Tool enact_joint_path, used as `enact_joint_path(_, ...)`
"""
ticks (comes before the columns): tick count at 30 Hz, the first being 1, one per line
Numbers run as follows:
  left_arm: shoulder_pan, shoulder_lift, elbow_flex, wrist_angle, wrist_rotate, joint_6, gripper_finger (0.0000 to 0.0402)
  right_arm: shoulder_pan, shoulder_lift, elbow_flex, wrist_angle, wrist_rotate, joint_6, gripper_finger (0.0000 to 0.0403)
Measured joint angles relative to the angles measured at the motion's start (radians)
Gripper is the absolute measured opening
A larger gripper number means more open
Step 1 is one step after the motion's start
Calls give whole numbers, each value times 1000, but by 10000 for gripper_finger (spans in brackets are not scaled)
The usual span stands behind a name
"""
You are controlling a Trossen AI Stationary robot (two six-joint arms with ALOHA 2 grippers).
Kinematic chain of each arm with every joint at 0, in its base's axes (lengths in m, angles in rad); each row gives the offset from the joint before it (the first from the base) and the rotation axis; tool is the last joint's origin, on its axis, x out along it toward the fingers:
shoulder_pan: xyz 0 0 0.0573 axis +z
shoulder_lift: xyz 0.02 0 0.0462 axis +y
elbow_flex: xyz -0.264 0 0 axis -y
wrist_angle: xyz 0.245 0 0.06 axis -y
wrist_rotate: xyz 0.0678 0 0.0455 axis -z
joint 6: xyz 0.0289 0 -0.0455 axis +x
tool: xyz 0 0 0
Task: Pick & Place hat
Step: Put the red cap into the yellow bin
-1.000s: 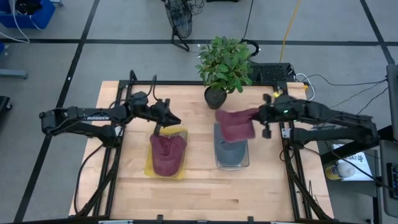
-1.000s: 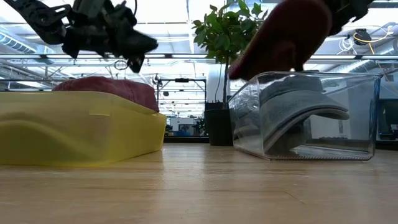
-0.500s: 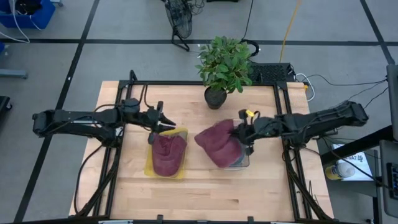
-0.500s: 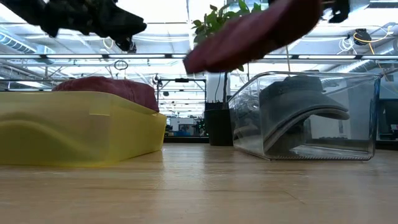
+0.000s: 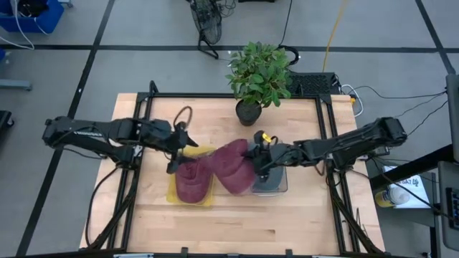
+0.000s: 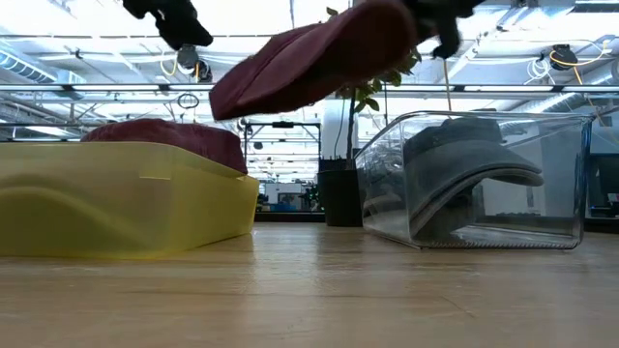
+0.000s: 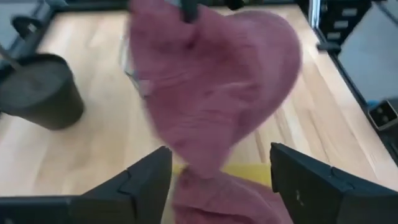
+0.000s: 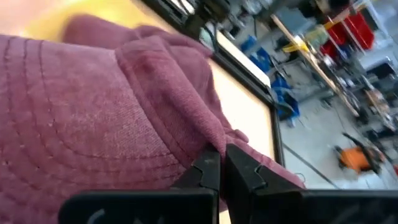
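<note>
right gripper (image 5: 257,159) clamped on maroon hat (image 5: 231,165), airborne between yellow bin (image 5: 206,152) and clear bin (image 5: 280,184) | left gripper (image 5: 174,145) fingers apart at the yellow bin's far edge

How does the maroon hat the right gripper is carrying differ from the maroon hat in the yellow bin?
The carried hat hangs in the air, pinched by the right gripper; the binned hat rests inside the yellow bin. The carried hat is tilted, its free end drooping toward the yellow bin; the binned one lies settled. Both look the same maroon fabric.
</note>
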Motion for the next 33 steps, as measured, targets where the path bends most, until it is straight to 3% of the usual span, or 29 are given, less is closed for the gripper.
enact_joint_path(10,-98,250,154,-63,-110,15,287,0,138,56,131,22,-68,0)
enact_joint_path(22,-102,508,355,-114,-64,-41,286,0,150,70,131,76,-41,0)
enact_joint_path(29,-103,591,409,-120,-109,-91,276,3,150,70,120,74,-5,0)
enact_joint_path(33,-103,609,409,-144,-126,-74,243,18,151,69,113,75,-8,0)
